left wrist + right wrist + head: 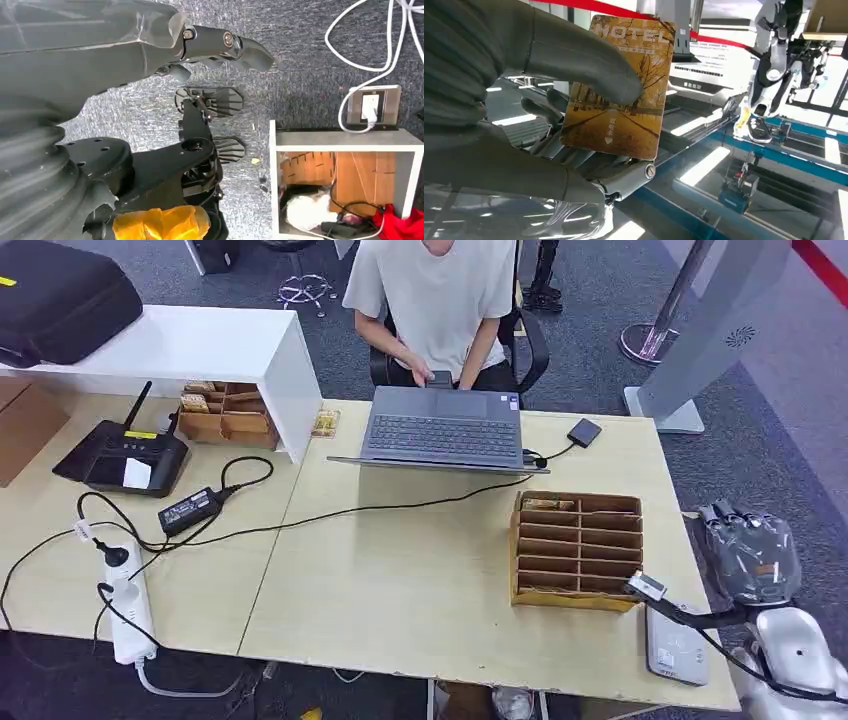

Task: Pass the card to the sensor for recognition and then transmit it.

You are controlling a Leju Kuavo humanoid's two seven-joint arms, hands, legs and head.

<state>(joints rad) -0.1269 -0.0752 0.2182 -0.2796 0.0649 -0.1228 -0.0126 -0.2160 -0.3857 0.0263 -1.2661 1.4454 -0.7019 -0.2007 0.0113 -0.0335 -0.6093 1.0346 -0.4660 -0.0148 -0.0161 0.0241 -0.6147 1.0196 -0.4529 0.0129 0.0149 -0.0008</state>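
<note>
On the table (pixel 420 580) a laptop (pixel 440 430) sits at the far edge before a seated person (pixel 435 300), a slotted box (pixel 575 550) to its near right, a card reader (pixel 677 645) at the near right corner, and a router (pixel 125 455), adapter (pixel 190 510) and power strip (pixel 130 605) at left.

head view high, looking down over table (pixel 420 570); wrist views close behind hands.

A person (pixel 437 300) is sitting at 12 o'clock behind an open laptop (pixel 441 430). A router (pixel 122 454) is lying at 9 o'clock, a power strip (pixel 128 605) at 8 o'clock.
</note>
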